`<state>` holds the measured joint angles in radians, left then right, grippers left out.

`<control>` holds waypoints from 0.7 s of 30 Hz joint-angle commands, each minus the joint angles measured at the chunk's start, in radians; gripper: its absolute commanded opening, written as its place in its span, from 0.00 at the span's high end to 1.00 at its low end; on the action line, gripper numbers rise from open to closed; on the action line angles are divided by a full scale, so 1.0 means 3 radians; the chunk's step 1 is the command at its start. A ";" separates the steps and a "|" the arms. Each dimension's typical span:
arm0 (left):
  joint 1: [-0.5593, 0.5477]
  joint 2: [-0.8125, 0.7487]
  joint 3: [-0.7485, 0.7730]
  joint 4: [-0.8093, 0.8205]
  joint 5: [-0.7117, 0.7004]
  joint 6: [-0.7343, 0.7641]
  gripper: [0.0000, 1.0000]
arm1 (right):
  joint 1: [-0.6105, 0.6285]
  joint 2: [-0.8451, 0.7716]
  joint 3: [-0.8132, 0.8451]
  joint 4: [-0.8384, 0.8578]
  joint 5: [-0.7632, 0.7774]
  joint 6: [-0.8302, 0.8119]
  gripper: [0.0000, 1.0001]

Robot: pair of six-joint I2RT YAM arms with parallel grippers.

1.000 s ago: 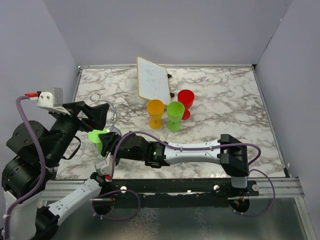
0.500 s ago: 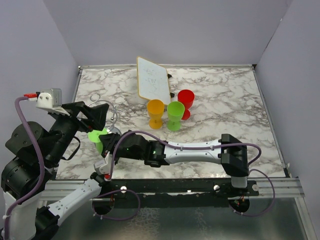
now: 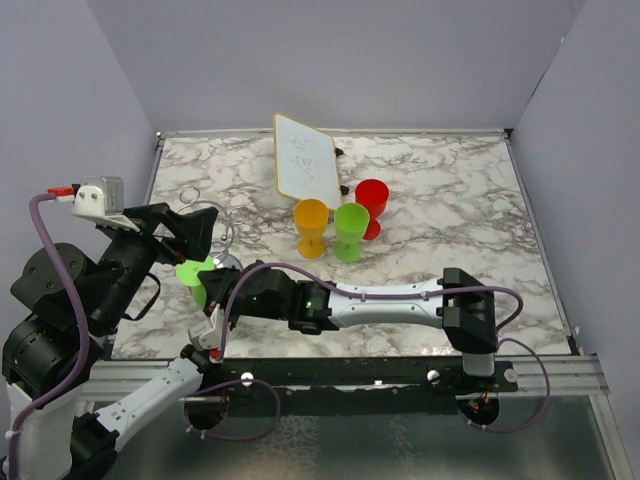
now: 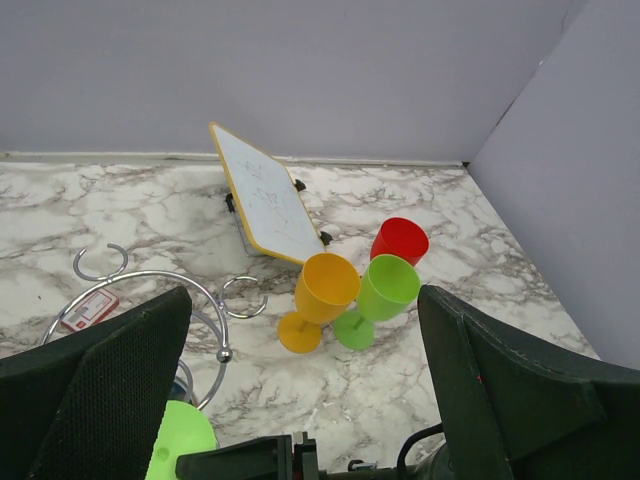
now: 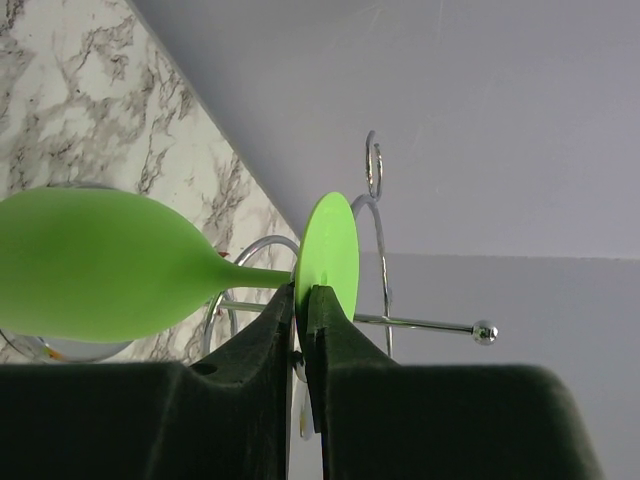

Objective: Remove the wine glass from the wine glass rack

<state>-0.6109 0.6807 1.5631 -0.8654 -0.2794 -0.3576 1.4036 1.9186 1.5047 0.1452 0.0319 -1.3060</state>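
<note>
While the right gripper [image 5: 301, 299] clamps its foot, the wine glass [image 5: 100, 265] apparently hangs bowl-down.

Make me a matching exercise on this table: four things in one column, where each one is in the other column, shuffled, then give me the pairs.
Column one:
1. orange glass
2. red glass
3. white board
4. lime wine glass

Column two:
A. foot pinched in the right tool, at the chrome rack
B. propped at a tilt, toward the back of the table
C. upright, just left of the standing green glass in the top view
D. upright, behind and right of that standing green glass

Pairs: 1-C, 2-D, 3-B, 4-A.
</note>
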 commanded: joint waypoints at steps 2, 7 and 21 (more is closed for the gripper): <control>-0.0014 -0.0020 0.0038 0.0014 0.0052 -0.0030 0.02 | 0.0015 -0.0139 0.0038 -0.0205 -0.0095 0.0052 0.91; -0.0018 -0.0003 0.0046 0.0013 0.0067 -0.0040 0.02 | 0.0015 -0.0175 0.0031 -0.0189 -0.0156 0.0120 0.86; -0.0014 -0.0002 0.0051 0.0013 0.0078 -0.0050 0.02 | 0.0010 -0.0249 0.0063 -0.0147 -0.0221 0.0173 0.78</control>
<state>-0.6109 0.6807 1.5631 -0.8654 -0.2771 -0.3653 1.4036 1.8851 1.5047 0.1051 -0.0059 -1.2694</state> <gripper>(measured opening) 0.983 0.213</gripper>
